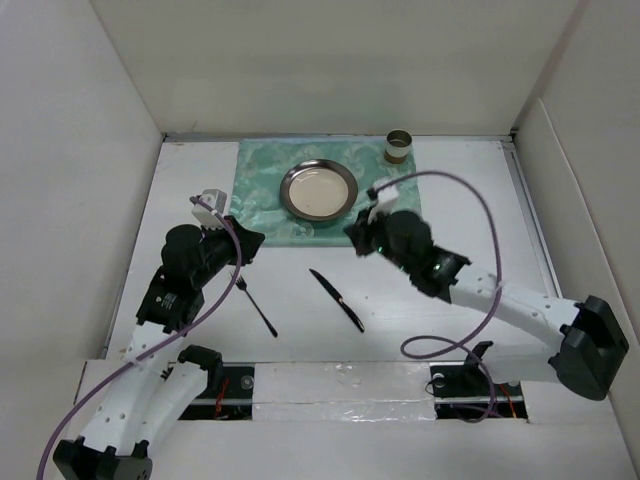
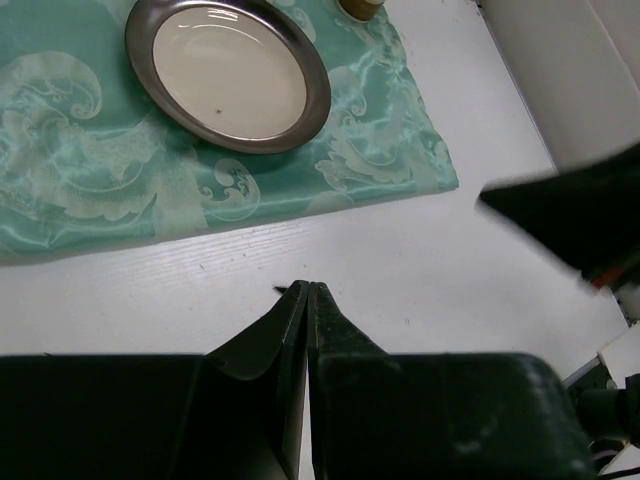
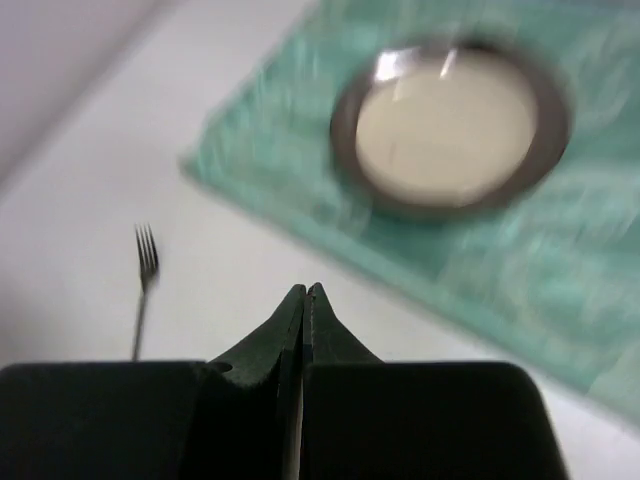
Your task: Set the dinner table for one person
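Surveying the layout, big to small. White table (image 1: 450,200) fills the whole top view, walled by white panels (image 1: 300,60), and carries everything.

Green mat (image 1: 260,190) lies at the far centre. Plate (image 1: 318,190) sits on the mat, about at its middle. Cup (image 1: 399,147) stands just inside the mat's far right corner.

Left gripper (image 1: 256,240) hovers at the mat's near left edge: jaws pressed together, nothing between them (clear in the left wrist view). Right gripper (image 1: 352,232) hovers at the mat's near right edge, close to the plate: jaws likewise closed on nothing.

Knife (image 1: 337,299) and fork (image 1: 255,300) both lie on bare table, off the mat, on its near side, between the two arms.

Key relation:
- Fork lies just nearward of the left gripper, tines far-left, handle near-right.
- Knife has the same diagonal and lies nearward of the right gripper.
- The left arm is nearer the fork; the right is nearer the knife.

Judgement: plate and cup are placed; cutlery is not yet set beside the plate. Either pick needs the jaws opened first and turned across that diagonal.
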`<state>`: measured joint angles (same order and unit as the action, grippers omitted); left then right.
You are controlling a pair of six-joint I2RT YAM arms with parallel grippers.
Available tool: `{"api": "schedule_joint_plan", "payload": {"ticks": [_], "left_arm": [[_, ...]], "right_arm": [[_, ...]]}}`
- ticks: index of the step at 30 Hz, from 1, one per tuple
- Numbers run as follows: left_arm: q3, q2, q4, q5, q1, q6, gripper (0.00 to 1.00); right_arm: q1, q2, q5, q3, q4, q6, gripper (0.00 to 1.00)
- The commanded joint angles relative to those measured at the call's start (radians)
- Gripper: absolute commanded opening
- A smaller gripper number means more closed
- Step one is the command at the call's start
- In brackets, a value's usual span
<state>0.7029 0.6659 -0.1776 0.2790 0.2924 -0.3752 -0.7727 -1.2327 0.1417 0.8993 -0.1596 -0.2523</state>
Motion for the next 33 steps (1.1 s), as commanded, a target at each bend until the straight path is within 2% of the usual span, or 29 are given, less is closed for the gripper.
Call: {"api": "schedule_joint_plan", "payload": {"ticks": [1, 2, 4, 5, 6, 8, 10, 11, 12, 14, 15, 16, 23, 28, 31, 33], "left_arm": [[0.043, -0.014, 0.021, -0.023, -0.006, -0.004, 0.0], [0.041, -0.023, 0.02, -0.03, -0.006, -0.013, 0.0], [0.041, -0.029, 0.017, -0.064, -0.006, -0.019, 0.0], [0.044, -0.034, 0.015, -0.075, -0.006, -0.022, 0.0], [0.047, -0.035, 0.007, -0.093, -0.006, -0.024, 0.0], [0.043, -0.052, 0.004, -0.095, -0.006, -0.019, 0.0], [0.03, -0.066, 0.018, -0.096, -0.006, -0.018, 0.0], [0.03, -0.072, 0.023, -0.098, -0.006, -0.018, 0.0], [0.03, -0.071, 0.021, -0.106, -0.006, -0.018, 0.0], [0.033, -0.065, 0.017, -0.106, -0.006, -0.018, 0.0], [0.032, -0.063, 0.017, -0.095, -0.006, -0.014, 0.0], [0.029, -0.065, 0.02, -0.09, -0.006, -0.014, 0.0], [0.029, -0.057, 0.029, -0.083, -0.006, -0.011, 0.01], [0.03, -0.051, 0.024, -0.072, -0.006, -0.011, 0.01], [0.03, -0.046, 0.032, -0.075, -0.006, -0.011, 0.01], [0.032, -0.042, 0.026, -0.07, -0.006, -0.011, 0.01]], "right_arm": [[-0.191, 0.044, 0.278, -0.126, 0.093, -0.091, 0.0], [-0.317, 0.096, 0.348, -0.14, 0.154, -0.097, 0.0], [-0.399, 0.134, 0.483, -0.18, 0.225, -0.16, 0.0], [-0.437, 0.15, 0.49, -0.187, 0.279, -0.204, 0.0], [-0.438, 0.176, 0.486, -0.207, 0.269, -0.226, 0.0], [-0.438, 0.183, 0.366, -0.272, 0.189, -0.208, 0.0], [-0.447, 0.13, 0.331, -0.263, 0.213, -0.214, 0.0], [-0.447, 0.104, 0.337, -0.232, 0.265, -0.214, 0.09], [-0.447, 0.048, 0.343, -0.224, 0.273, -0.219, 0.42], [-0.447, -0.002, 0.337, -0.205, 0.264, -0.194, 0.49], [-0.447, -0.023, 0.326, -0.203, 0.247, -0.162, 0.58], [-0.447, -0.066, 0.3, -0.2, 0.239, -0.151, 0.62], [-0.402, -0.186, 0.254, -0.18, 0.219, -0.12, 0.63], [-0.36, -0.226, 0.174, -0.192, 0.169, -0.085, 0.56], [-0.35, -0.267, 0.171, -0.18, 0.17, -0.084, 0.48], [-0.33, -0.292, 0.125, -0.18, 0.117, -0.065, 0.48]]}}
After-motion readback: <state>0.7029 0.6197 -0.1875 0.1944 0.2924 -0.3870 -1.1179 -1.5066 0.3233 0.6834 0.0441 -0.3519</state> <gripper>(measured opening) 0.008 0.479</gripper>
